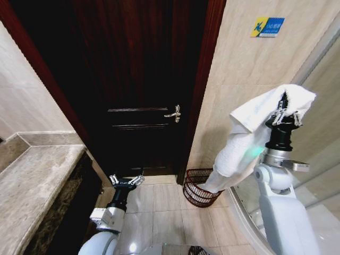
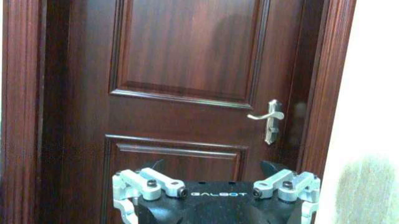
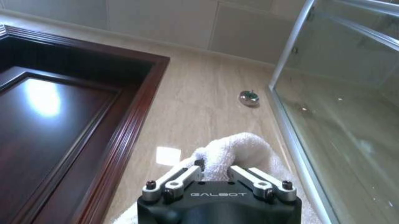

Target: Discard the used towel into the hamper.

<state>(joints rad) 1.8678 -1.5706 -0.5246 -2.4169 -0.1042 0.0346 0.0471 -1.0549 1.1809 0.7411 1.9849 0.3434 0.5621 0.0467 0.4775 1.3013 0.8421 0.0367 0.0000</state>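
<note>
The right tool (image 1: 286,109) was raised high beside the tiled wall, its fingers closed on a white towel (image 1: 249,139). The towel was bunched over and around the fingertips at the top and hung down in a long fold along the arm. Its lower end reached the rim of the hamper (image 1: 197,187), though whether the cloth touched the rim or merely passed in front of it could not be told. The hamper, a dark reddish-brown wire basket with thin ribs, stood on the floor (image 1: 159,212) at the foot of the wall, just beside the door frame (image 1: 199,95) and near the glass shower screen (image 1: 319,175). In the right wrist view the right tool (image 3: 217,173) showed its two fingers pinched into the white towel (image 3: 240,147), with the tiled wall, a small round metal fitting (image 3: 249,97) and the shower glass (image 3: 349,116) beyond. The left tool (image 1: 127,180) hung low near the corner of the stone surface (image 1: 32,186), fingers spread wide with nothing between them, pointing toward the dark wooden door (image 1: 138,79). In the left wrist view the left tool (image 2: 215,186) faced the door (image 2: 187,70) and its lever handle (image 2: 269,119).
</note>
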